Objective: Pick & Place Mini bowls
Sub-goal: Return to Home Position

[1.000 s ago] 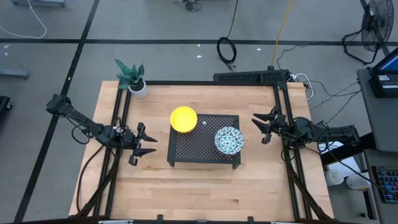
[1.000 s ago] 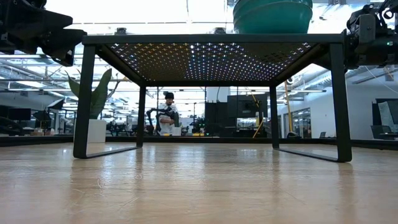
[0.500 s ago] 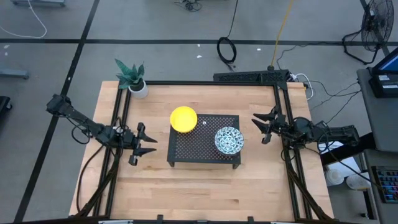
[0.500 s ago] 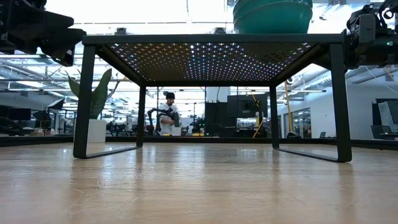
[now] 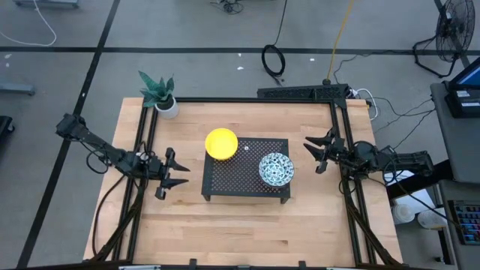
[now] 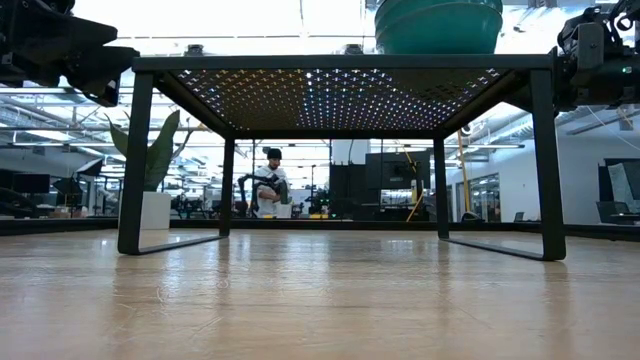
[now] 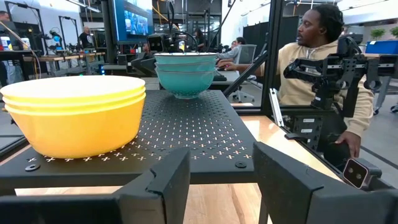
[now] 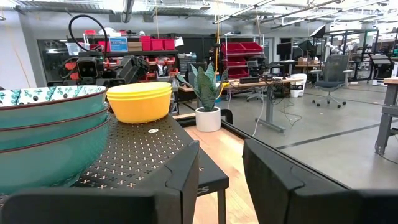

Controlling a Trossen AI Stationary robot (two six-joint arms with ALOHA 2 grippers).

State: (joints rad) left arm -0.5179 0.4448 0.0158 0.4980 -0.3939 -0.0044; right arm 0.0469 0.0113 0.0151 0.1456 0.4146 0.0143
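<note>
A stack of yellow mini bowls (image 5: 221, 143) stands on the far left corner of a black perforated stand (image 5: 244, 184); the stack shows large in the left wrist view (image 7: 74, 115). A stack of patterned, teal-sided mini bowls (image 5: 276, 169) stands on the stand's right side, also seen in the right wrist view (image 8: 50, 134). My left gripper (image 5: 178, 175) hovers open left of the stand, pointing level at it. My right gripper (image 5: 313, 154) hovers open right of the stand. Neither holds anything.
A white pot with a green plant (image 5: 161, 96) stands at the table's far left corner. A black frame rail (image 5: 339, 127) runs along the right side. A person (image 7: 317, 74) sits beyond the table's right edge. Bare wood lies in front of the stand.
</note>
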